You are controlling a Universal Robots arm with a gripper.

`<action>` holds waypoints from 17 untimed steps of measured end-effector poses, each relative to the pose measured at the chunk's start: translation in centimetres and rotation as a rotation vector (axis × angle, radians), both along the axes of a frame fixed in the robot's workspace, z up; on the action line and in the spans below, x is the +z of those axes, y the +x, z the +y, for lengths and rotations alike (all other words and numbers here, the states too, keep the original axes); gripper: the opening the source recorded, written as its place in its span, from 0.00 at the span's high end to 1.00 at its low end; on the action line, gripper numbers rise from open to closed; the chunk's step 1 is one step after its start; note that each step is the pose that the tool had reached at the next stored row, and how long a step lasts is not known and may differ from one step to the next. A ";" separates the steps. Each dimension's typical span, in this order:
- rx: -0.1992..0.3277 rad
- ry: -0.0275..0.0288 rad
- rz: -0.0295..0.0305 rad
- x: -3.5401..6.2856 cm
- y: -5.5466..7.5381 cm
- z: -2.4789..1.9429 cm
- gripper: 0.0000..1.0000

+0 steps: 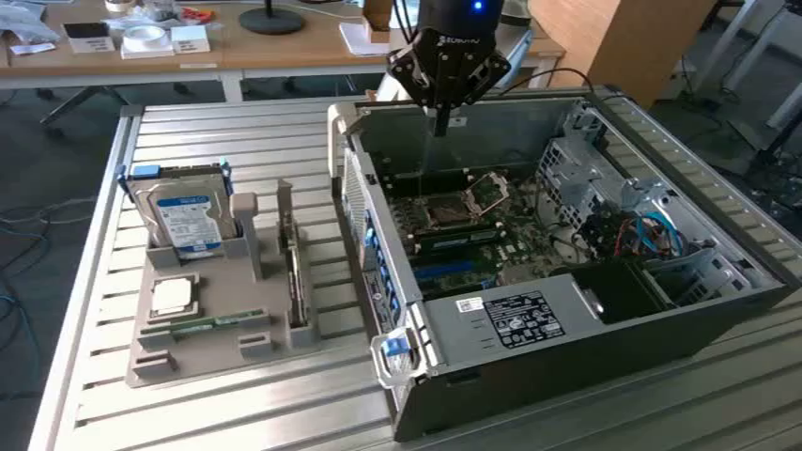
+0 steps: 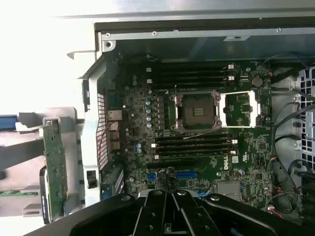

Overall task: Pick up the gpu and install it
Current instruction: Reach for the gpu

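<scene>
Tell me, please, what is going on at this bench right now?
The robot arm's gripper hangs shut, with nothing in it, over the open computer case, above the motherboard. The gpu has not been picked up yet: it stands on edge in the grey holder tray at the exterior view's left of the case, near the hard drive.

closed gripper, vertical, tip downward
</scene>
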State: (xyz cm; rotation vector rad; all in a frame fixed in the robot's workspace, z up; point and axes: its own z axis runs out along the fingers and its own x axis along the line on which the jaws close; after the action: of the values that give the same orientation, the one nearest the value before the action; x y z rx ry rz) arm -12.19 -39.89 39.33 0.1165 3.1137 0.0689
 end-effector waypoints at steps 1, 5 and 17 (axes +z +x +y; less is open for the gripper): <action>0.000 0.0000 0.0000 0.00 0.0 0.00 0.89; 0.000 0.0000 0.0000 0.00 0.0 0.00 0.89; 0.000 0.0000 -0.0001 -0.01 -0.8 0.00 0.89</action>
State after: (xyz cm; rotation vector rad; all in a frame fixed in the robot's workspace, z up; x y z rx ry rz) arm -12.98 -39.89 39.32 0.1167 3.1136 0.0689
